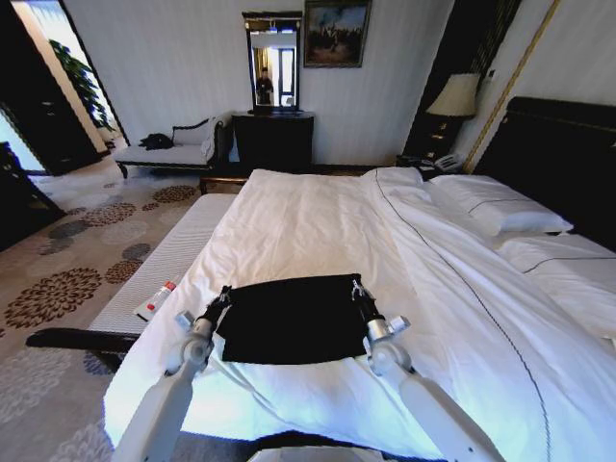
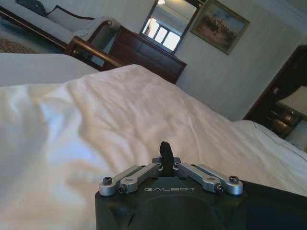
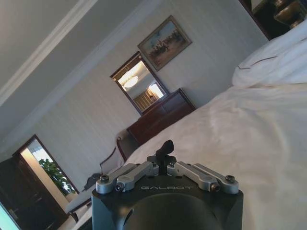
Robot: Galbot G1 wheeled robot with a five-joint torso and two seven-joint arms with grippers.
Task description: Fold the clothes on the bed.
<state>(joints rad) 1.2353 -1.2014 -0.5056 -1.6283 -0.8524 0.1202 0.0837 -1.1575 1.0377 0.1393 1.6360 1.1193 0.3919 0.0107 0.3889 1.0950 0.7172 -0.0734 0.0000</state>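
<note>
Head view: we record the black T-shirt (image 1: pixel 289 318) held up by its far corners above the white duvet of the bed (image 1: pixel 318 226), near the foot edge closest to the robot. It presents as a neat dark rectangle, wider than deep, with no lettering visible on the upper face. The left end effector (image 1: pixel 221 296) sits at the shirt's left far corner and the right end effector (image 1: pixel 359 291) at its right far corner, each touching the fabric edge. We judge both sets of fingers pressed together on the cloth at those corners. A pale bench (image 1: pixel 168 274) stands beside the bed on the robot's left, carrying a small white and red item (image 1: pixel 157 300).

Left wrist view: the left end effector's (image 2: pixel 165 154) dark fingers meet in a single narrow tip, with black fabric (image 2: pixel 273 203) alongside the housing and white duvet beyond.

Right wrist view: the right end effector (image 3: pixel 166 149) shows the same closed tip over the duvet; pillows (image 3: pixel 276 60) lie further off.
</note>
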